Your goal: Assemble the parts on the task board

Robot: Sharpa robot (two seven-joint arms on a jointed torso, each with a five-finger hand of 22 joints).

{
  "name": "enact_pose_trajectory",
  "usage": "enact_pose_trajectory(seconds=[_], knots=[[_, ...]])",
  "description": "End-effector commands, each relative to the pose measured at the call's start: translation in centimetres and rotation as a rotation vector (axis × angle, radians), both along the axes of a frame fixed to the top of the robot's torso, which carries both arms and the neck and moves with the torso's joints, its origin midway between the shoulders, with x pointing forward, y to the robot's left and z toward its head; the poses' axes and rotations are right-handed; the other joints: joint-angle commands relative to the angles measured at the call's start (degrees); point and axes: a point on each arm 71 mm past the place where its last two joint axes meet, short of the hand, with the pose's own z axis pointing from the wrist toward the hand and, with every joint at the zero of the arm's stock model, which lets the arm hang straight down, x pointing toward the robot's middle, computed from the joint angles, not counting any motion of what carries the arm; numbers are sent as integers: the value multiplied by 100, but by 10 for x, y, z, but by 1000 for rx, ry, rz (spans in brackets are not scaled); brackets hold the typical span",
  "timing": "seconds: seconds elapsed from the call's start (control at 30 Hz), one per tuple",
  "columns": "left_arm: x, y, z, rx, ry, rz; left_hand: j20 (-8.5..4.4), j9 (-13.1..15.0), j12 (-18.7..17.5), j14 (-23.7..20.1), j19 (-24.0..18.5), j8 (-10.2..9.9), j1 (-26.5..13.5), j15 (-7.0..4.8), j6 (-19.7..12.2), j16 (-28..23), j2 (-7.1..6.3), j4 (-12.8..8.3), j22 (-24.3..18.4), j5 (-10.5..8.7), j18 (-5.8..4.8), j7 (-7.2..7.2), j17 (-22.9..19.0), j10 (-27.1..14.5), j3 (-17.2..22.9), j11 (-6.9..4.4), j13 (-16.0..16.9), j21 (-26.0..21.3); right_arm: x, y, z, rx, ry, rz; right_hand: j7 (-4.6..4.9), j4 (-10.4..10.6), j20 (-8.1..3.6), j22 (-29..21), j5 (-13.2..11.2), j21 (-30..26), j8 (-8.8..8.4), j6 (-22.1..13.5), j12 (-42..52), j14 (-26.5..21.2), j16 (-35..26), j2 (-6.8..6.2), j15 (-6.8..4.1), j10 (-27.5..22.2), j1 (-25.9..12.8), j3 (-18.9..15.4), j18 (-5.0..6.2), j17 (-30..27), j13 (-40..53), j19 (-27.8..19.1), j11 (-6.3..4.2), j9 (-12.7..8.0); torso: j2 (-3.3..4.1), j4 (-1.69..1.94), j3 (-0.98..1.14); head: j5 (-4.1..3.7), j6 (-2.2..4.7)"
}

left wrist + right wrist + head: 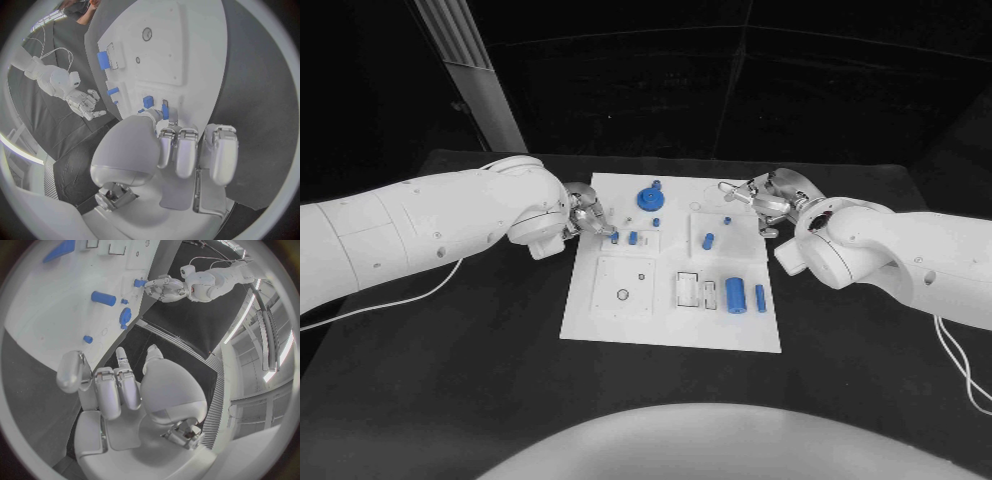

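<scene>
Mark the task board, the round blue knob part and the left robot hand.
task board [610, 325]: head view, bare near-left corner.
round blue knob part [651, 197]: head view, its top.
left robot hand [586, 219]: head view, middle of hand.

Count, head view: one white task board [668, 330] on the black worktop [444, 380]. Blue parts on the board, seven visible:
- one round knob-like piece [651, 198] near the far edge
- three small pegs [633, 238], [616, 238], [727, 220]
- one short cylinder [708, 240]
- one large cylinder [736, 293]
- one slim bar [760, 297]

Robot hands: two, left [584, 222] and right [764, 200].
</scene>
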Motion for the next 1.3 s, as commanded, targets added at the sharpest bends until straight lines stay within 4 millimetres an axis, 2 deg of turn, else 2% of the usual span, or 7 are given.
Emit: enact_pose_trajectory(seconds=[0.03,0.2,1.13,1.3], knots=[[-1,1,-2,18,18,-6,17,4,-29,605,536,28,23,-12,4,17,40,27,1484,-14,-20,-28,1510,607,13,10,1507,-17,0,1,1,0,-9,1,11,-2,-28,513,23,-30,27,-42,15,595,14,1,-34,597,64,-36,84,1509,1508,-14,-10,8,-3,8,2,-12,0],[-2,2,-2,17,19,-7,17,4,-29,605,536,28,23,-12,4,17,40,27,1484,-14,-20,-28,1510,607,13,10,1507,-17,0,0,1,-1,-9,-1,10,-2,-28,513,23,-32,31,-42,15,595,14,7,-34,597,65,-38,84,1509,1508,-13,-10,8,2,1,-1,4,0],[-1,0,-2,19,23,-15,18,0,-29,605,532,29,21,-10,2,17,46,35,1483,-12,-19,-28,1510,607,13,11,1507,-19,0,0,1,-1,-9,-1,10,-1,-29,513,22,-33,35,-43,15,595,14,11,-35,597,67,-41,84,1509,1508,-13,-11,9,4,-3,1,-17,0],[-1,-1,-2,19,22,-12,23,-17,-29,605,528,21,-43,-1,-9,17,80,65,1481,-8,-17,-14,1510,607,0,21,1507,-22,0,0,1,0,-9,-1,10,-1,-29,513,22,-33,35,-43,15,595,14,11,-35,597,67,-41,84,1509,1508,-13,-11,9,0,-4,0,-18,0]])
